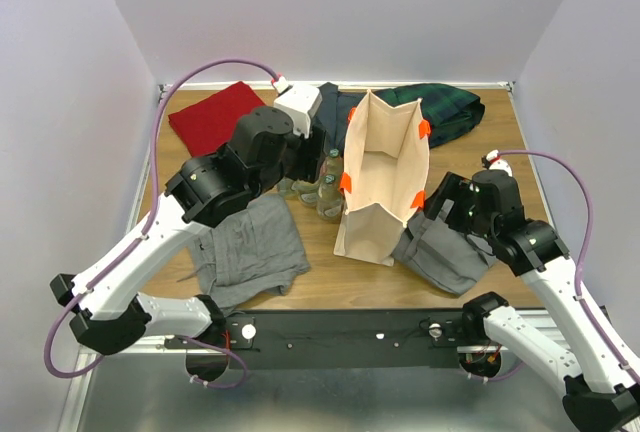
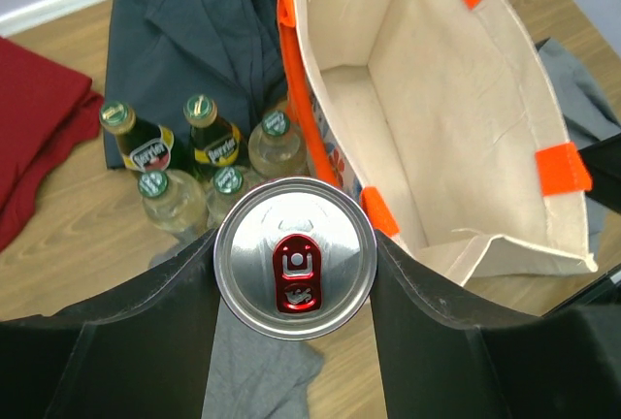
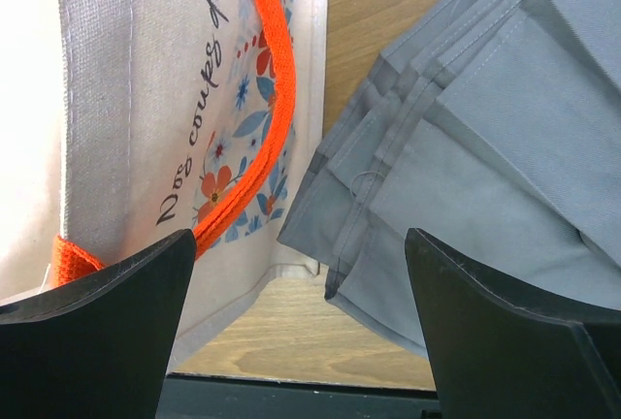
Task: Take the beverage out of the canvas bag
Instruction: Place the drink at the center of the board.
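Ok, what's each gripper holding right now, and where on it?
The left gripper holds a silver beverage can upright, a finger pressed on each opposite side of its body. The right gripper is open and holds nothing.

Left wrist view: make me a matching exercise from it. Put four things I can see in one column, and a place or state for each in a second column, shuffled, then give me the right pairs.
Things
1. silver can
2. canvas bag
3. green-capped bottles
4. red cloth

Places or states
A. standing open, nothing visible inside
B. lying at the view's left edge
C. clamped in the left gripper, outside the bag
D. standing in a cluster right beside the bag

Pairs: 1-C, 2-A, 3-D, 4-B
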Controlling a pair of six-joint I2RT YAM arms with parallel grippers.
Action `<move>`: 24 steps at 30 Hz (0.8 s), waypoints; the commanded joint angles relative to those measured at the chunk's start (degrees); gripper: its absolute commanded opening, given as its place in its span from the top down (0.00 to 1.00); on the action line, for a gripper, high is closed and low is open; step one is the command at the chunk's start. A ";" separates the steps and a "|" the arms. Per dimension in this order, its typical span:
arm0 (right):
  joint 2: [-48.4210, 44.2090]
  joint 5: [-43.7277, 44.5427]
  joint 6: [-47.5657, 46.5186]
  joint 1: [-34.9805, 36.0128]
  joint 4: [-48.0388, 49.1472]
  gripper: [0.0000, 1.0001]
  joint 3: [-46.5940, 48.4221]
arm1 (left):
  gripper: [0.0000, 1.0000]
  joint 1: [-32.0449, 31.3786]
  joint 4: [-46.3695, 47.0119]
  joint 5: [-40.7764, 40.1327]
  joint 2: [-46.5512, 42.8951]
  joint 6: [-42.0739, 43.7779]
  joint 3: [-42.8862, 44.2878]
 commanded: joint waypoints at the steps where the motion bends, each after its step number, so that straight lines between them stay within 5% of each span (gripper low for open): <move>1: -0.07 -0.84 -0.69 0.15 1.24 0.03 -0.67 | 1.00 -0.22 5.90 -2.98 -4.49 -3.15 -3.83; 24: 0.46 -1.10 -0.96 0.15 1.33 0.03 -0.67 | 1.00 -0.74 19.25 -6.94 -11.43 -8.77 -31.08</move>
